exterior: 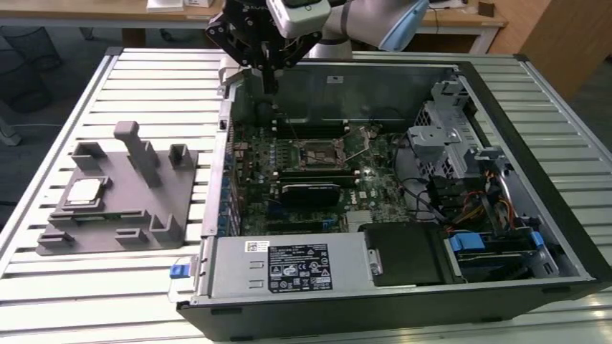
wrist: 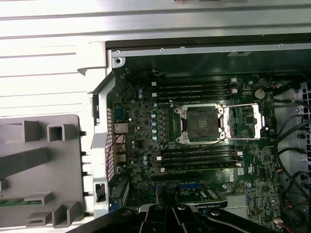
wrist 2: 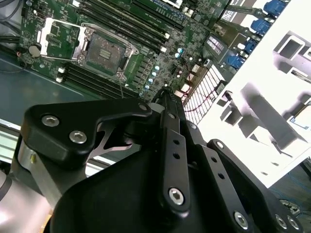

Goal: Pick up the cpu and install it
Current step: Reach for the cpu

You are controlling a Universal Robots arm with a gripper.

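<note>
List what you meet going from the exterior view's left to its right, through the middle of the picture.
cpu, lying on the grey holder block → open socket on the motherboard → metal drive cage

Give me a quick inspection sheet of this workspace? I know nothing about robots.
surface: slatted metal table bearing an open computer case and a grey holder block.
job's things: cpu lies flat on the holder block, outside the case; socket on the motherboard is empty, its frame swung open.
clutter: nothing seen.
grippers: gripper shut, holding nothing, above the motherboard, apart from the cpu.
cables: wire bundles inside the case, on the exterior view's right.
surroundings: wooden desks behind the table.
</note>
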